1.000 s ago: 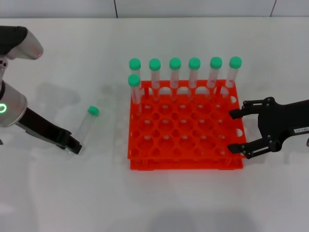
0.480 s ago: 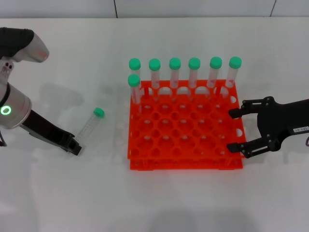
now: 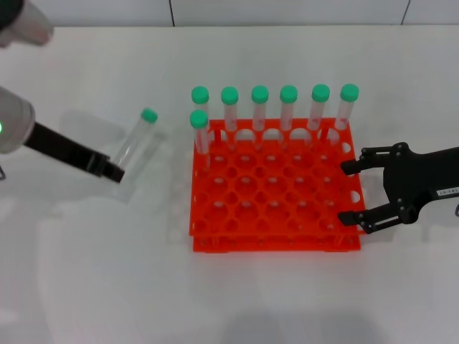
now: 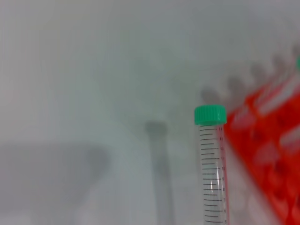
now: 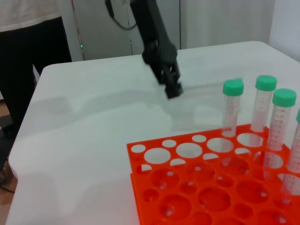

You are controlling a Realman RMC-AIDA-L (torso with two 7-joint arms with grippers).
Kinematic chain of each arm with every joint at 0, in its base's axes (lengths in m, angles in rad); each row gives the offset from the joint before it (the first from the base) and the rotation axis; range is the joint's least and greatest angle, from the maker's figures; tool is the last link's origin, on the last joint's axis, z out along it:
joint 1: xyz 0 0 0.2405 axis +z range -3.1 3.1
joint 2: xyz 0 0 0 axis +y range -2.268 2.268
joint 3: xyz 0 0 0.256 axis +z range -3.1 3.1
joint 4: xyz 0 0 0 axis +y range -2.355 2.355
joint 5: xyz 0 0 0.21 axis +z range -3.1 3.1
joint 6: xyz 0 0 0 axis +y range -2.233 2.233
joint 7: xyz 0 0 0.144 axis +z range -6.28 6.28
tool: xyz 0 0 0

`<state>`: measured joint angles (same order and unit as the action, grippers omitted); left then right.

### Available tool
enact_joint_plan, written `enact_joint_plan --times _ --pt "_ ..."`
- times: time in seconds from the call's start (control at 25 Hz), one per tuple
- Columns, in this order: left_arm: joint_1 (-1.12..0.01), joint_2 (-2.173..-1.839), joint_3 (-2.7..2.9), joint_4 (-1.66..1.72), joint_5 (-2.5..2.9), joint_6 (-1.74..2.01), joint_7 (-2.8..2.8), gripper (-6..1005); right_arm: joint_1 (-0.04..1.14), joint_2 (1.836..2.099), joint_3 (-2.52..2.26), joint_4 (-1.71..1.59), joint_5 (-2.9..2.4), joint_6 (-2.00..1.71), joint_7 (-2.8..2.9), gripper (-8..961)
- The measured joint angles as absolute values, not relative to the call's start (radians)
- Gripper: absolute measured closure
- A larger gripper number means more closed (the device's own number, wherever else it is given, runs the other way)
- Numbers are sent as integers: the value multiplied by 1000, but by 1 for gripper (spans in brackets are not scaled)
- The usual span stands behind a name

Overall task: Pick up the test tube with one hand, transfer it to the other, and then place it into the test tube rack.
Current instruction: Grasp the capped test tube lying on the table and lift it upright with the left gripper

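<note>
The test tube (image 3: 136,142) is pinched at its base by the left gripper (image 3: 113,173), held tilted above the table left of the orange rack (image 3: 276,215); seven green-capped tubes (image 3: 259,107) are stood in the rack's far holes, right gripper (image 3: 351,193) spread open beside it

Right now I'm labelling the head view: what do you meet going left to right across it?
Left end effector → held test tube → orange rack with seven standing tubes → right end effector.

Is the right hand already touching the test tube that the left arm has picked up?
No: in the head view the right hand waits open beside the test tube rack, while the test tube is held by the left hand.
</note>
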<state>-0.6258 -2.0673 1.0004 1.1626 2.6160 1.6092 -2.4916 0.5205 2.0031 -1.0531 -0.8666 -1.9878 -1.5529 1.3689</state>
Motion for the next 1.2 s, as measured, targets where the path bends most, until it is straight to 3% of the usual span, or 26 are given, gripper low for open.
enact_joint_plan --times 0.36,0.72,0.88,1.08,1.2 --pt "-511 -2080 1008 1389 2501 1463 -2420 805 520 2004 -1051 -867 -1987 -1544 1367 85" --pt "-400 -2076 992 1283 1955 1242 -1893 803 523 2008 -1051 -867 -1984 -1540 1371 85" --pt "-444 -2045 940 1106 1752 1322 -1701 802 523 2010 -1051 -867 -1982 -1533 1373 85" --pt "-597 -1957 924 821 1719 1463 -1606 800 527 2011 -1051 -867 -1972 -1528 1371 85" --pt "-663 -1921 925 702 1723 1516 -1547 800 533 2012 -1051 -865 -1969 -1528 1369 84"
